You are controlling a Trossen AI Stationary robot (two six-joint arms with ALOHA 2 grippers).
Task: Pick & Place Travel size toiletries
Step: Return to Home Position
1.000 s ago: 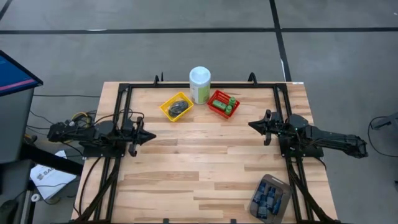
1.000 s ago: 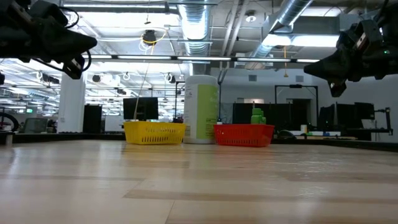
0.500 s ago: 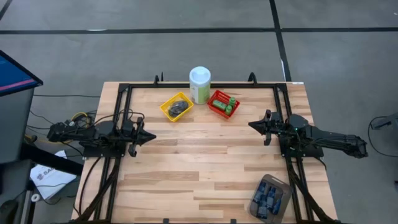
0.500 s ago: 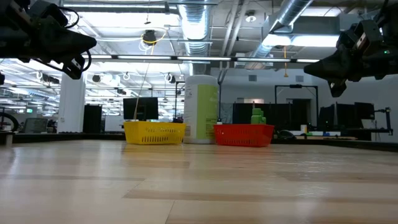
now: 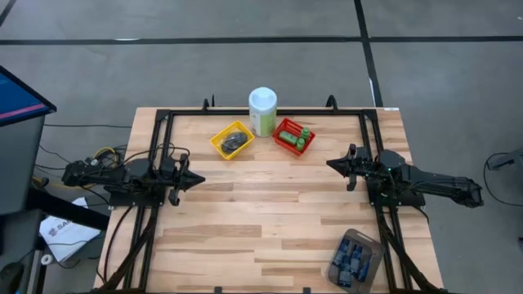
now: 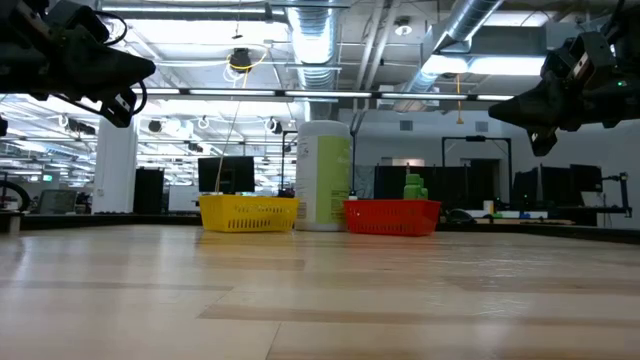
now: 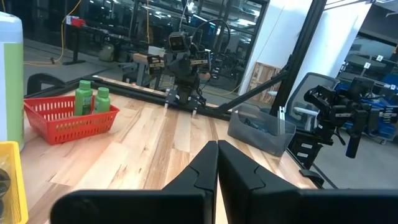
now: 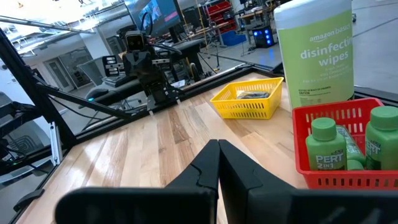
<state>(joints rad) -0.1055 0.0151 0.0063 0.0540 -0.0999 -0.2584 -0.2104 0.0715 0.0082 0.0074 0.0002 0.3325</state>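
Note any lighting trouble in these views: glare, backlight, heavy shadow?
High view: even light, no harsh shadows on the table. Low view: bright ceiling lamps backlight both arms, so the left end effector and right end effector are near silhouettes. Wrist views: each shut end effector reads flat black; the red bin and yellow bin are well lit.

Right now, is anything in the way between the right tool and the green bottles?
Nothing visible. Only bare table lies between the right tool and the green bottles, which stand in the red basket.
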